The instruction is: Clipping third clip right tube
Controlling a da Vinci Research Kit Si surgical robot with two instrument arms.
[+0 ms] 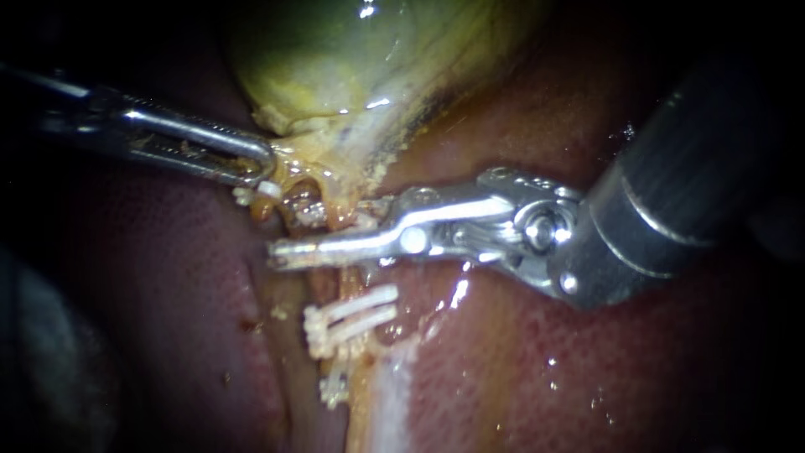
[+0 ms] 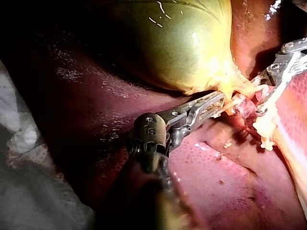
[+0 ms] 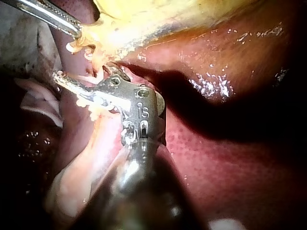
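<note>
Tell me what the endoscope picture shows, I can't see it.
The right instrument reaches across a tube just below the yellow-green gallbladder, above white clips already on that tube. The left instrument grips the gallbladder's lower end; red liver lies around.

The yellow-green gallbladder [image 1: 352, 59] is seen just beyond the left end effector [image 1: 262, 168], with its pale lower edge touching it. The dark red liver [image 1: 587, 369] is spread beneath. Pale cloth [image 2: 19, 143] is glimpsed behind, beside the shaft.
</note>
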